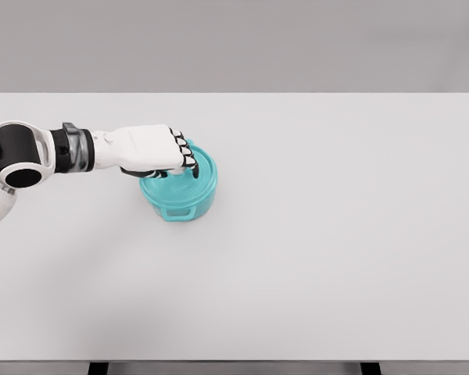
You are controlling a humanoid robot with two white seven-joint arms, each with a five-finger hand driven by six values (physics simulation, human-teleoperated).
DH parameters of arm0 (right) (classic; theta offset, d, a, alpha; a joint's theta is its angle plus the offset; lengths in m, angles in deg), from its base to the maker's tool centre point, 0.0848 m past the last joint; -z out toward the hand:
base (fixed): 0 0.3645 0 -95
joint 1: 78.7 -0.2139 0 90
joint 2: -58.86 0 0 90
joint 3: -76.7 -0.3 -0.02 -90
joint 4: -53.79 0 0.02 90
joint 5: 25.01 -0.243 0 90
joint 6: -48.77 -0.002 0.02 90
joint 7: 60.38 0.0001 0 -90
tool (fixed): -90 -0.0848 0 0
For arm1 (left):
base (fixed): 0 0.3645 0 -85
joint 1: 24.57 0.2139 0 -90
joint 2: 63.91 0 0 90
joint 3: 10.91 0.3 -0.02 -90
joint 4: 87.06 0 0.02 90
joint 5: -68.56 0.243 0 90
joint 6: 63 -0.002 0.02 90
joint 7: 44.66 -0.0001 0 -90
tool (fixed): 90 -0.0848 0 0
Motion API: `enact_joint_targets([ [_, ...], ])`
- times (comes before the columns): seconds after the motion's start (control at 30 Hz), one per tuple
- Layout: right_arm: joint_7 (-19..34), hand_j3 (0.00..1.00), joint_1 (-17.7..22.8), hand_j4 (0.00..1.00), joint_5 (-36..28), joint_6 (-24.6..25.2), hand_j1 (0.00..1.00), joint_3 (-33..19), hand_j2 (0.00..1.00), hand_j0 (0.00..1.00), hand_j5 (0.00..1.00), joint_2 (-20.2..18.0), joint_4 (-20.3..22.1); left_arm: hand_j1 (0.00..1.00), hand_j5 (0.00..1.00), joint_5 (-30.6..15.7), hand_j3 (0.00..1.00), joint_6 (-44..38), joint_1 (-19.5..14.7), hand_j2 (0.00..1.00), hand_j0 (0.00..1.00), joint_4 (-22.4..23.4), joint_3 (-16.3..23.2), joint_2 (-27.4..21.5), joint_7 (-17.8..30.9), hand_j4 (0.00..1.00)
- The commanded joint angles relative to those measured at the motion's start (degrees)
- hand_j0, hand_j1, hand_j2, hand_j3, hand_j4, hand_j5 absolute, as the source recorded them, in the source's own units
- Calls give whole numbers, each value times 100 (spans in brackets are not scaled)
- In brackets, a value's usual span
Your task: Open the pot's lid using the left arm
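**Left hand over the pot lid, grip unconfirmed**

Teal pot [180, 201] sits on the white table [336, 258], left of centre and a little toward the far side. Lid [203, 173] is on, seated level on the rim as far as the head view shows. A slotted side handle faces the near edge.

Left arm comes in from the picture's left, forearm roughly level, wrist straight. Left hand [158, 153] lies palm-down across the left and centre of the lid. Fingers [186, 153] are curled downward at the knuckles, dark tips pointing into the lid top, thumb tucked underneath on the near side. The knob, if there is one, is hidden under the palm, so I cannot tell whether the hand has closed on it or only rests over it. Right arm not visible.

Judgement: this is the grasp stage; lid not yet off.

Risks from here:
- If the fingers have only pinched the edge of the knob, a lift could slip free and leave the lid seated.
- The pot looks light and nothing braces it. A snug lid could drag the whole pot up or skid it.
- An off-centre pull could tilt the lid and jam it on the rim.
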Motion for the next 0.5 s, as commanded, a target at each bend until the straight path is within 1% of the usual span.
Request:
enact_joint_targets([
  [0.0, 0, 100, 0, 100, -5, -2, 100, -2, 100, 100, 100, 0, 0, 61, 61, -24, 61, -15, 0, 61, 61, 0, -1, -3, -2, 61],
  [0.3, 0, 100, 0, 100, -5, -2, 100, -2, 100, 100, 100, 0, 0, 56, 56, -24, 56, -15, 0, 56, 56, 0, -9, -3, -2, 56],
  [0.47, 0, 100, 0, 100, -5, -2, 100, -2, 100, 100, 100, 0, 0, 55, 55, -32, 55, -15, 0, 55, 55, 0, -9, -3, -2, 55],
])
